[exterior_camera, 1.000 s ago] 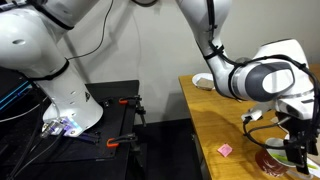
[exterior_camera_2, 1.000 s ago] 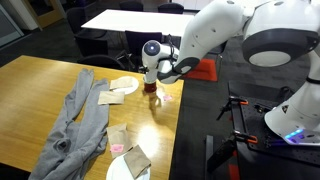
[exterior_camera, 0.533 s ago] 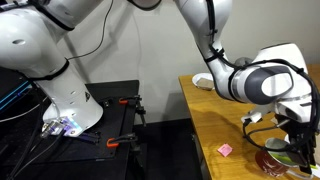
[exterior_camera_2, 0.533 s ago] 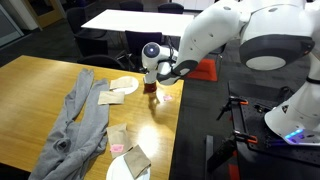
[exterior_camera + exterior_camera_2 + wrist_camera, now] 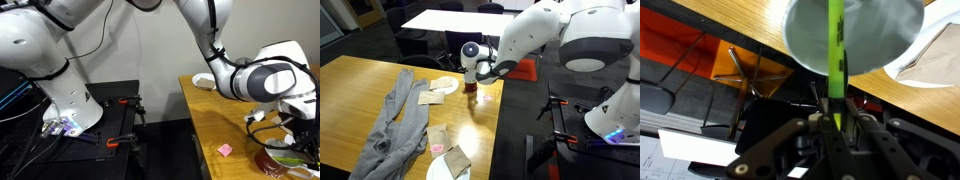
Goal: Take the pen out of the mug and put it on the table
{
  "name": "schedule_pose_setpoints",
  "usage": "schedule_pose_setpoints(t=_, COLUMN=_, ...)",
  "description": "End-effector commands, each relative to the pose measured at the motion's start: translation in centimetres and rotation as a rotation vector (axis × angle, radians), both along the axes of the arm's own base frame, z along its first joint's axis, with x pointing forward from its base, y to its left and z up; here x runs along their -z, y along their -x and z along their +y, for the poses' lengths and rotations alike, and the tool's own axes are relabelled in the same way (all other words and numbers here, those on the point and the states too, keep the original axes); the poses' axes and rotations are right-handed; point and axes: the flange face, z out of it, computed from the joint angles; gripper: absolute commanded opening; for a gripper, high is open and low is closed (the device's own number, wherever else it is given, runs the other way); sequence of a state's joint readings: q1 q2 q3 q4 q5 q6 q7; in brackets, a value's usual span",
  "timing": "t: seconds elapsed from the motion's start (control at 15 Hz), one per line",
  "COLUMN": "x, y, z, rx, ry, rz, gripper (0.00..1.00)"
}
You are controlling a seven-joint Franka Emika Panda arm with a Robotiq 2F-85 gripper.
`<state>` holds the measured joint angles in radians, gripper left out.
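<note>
In the wrist view the thin yellow-green pen [image 5: 836, 50] runs straight up from my jaws across the white inside of the mug [image 5: 875, 40]. My gripper [image 5: 837, 113] is shut on the pen's near end, just over the mug's rim. In both exterior views the gripper [image 5: 297, 142] [image 5: 472, 78] hangs close by the dark red-brown mug [image 5: 276, 161] [image 5: 472, 92], near the edge of the light wooden table [image 5: 215, 115] [image 5: 360, 85]. A bit of green shows at the mug's mouth.
A small pink scrap [image 5: 225, 150] lies on the table near the mug. A shallow white bowl [image 5: 203, 81] and papers [image 5: 432, 96] sit close by. A grey cloth [image 5: 402, 120] sprawls across the table, and the black robot stand [image 5: 110, 110] is beside the edge.
The jaws have gone from wide open to shut on the pen. The arm has stayed close by the mug with barely any shift.
</note>
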<state>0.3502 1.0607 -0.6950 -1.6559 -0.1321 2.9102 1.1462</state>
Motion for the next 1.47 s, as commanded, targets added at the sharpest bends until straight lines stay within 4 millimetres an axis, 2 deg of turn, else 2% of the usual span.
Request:
schedule_pose_setpoints(t=0.0, x=-2.7, y=0.6, z=0.4, rx=-0.013, ry=0.009, rz=-0.058, gripper=0.04)
schedule_pose_setpoints(t=0.4, x=-8.8, y=2.3, z=1.8, rx=-0.122, ry=0.023, rz=-0.131, gripper=0.04)
schedule_pose_setpoints(t=0.87, x=-16.8, y=5.0, z=4.6, rx=-0.425, ry=0.001, rz=-0.127, gripper=0.04)
schedule_pose_setpoints(t=1.13, x=-20.3, y=6.6, z=8.5, rx=-0.634, ry=-0.042, rz=-0.093, gripper=0.04)
schedule_pose_setpoints(t=1.27, x=-21.2, y=7.4, z=10.6, rx=-0.727, ry=-0.071, rz=-0.071, gripper=0.04)
schedule_pose_setpoints(t=1.4, x=-21.2, y=8.6, z=13.0, rx=-0.812, ry=-0.114, rz=-0.032, gripper=0.04)
